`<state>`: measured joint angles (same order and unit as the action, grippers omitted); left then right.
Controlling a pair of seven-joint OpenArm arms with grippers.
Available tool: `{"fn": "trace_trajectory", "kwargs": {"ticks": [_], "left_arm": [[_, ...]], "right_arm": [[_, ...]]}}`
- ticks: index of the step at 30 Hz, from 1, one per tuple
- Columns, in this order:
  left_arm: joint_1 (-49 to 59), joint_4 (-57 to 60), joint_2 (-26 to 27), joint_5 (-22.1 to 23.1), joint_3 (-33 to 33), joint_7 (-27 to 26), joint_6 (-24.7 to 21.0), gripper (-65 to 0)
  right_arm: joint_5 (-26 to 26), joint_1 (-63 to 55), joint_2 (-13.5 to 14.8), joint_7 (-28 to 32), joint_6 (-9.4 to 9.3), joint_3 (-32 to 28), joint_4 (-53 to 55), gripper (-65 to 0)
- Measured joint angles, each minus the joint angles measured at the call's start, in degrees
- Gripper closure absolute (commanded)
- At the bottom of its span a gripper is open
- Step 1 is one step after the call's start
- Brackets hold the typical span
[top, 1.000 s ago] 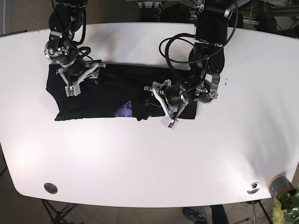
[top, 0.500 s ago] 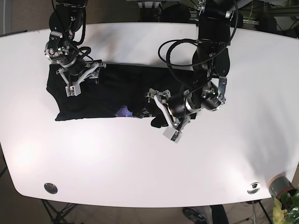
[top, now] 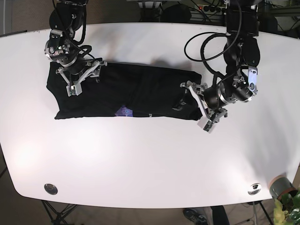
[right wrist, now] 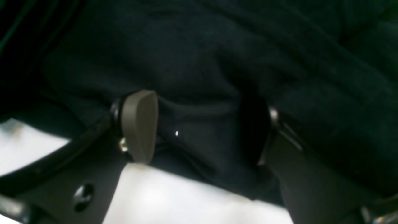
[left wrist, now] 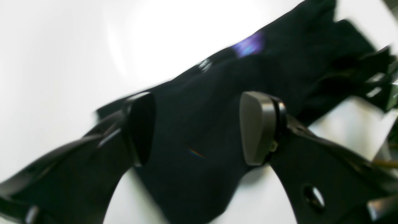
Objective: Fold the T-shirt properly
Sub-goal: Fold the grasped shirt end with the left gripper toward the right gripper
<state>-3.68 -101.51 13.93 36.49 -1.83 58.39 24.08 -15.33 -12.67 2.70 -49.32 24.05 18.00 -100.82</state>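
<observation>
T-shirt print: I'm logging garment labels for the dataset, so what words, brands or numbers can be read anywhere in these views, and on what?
None can be read.
T-shirt: a small purple-blue graphic with a whitish mark beside it, too small in the base view and smeared in the left wrist view.
Grippers and table: no legible text.

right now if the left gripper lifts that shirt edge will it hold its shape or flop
Probably flop: the black T-shirt lies limp and creased on the table. It looks light, and its edge below the left gripper pads may drag neighbouring fabric along.
</observation>
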Motion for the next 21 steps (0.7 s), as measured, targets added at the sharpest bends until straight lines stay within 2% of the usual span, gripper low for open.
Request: {"fn": "trace_trajectory", "kwargs": {"ticks": [3,6,10,15,18,21], "left_arm": [[1.92,-0.04,2.56,-0.07,-0.11,-2.82,-0.02,-33.5],[3.87,0.02,3.91,0.11,-0.55,-5.73,0.0,-25.4],[4.13,2.71,4.52,-4.09,-4.63,-7.96,-0.02,-20.4],[4.28,7.96,3.52,-12.83,-10.4,-12.11,0.35,-20.3],[4.63,11.02,3.45,-15.06,-10.49,-15.39,0.46,-20.6],[3.76,14.05,3.41,-15.3,-10.43,-17.14,1.09,-20.8]], "right_arm": [[0.13,0.17,-0.66,-0.02,-0.02,-0.02,-0.39,-41.4],[0.11,0.17,-0.98,0.0,-0.02,-0.07,-0.39,-41.4],[0.11,0.17,-0.96,-0.02,-0.02,-0.07,-0.39,-41.4],[0.11,0.15,-0.98,0.0,-0.02,-0.07,-0.39,-41.4],[0.09,0.15,-0.94,0.04,-0.02,-0.07,-0.39,-41.4],[0.09,0.17,-1.07,0.0,-0.02,-0.07,-0.39,-41.4]]}}
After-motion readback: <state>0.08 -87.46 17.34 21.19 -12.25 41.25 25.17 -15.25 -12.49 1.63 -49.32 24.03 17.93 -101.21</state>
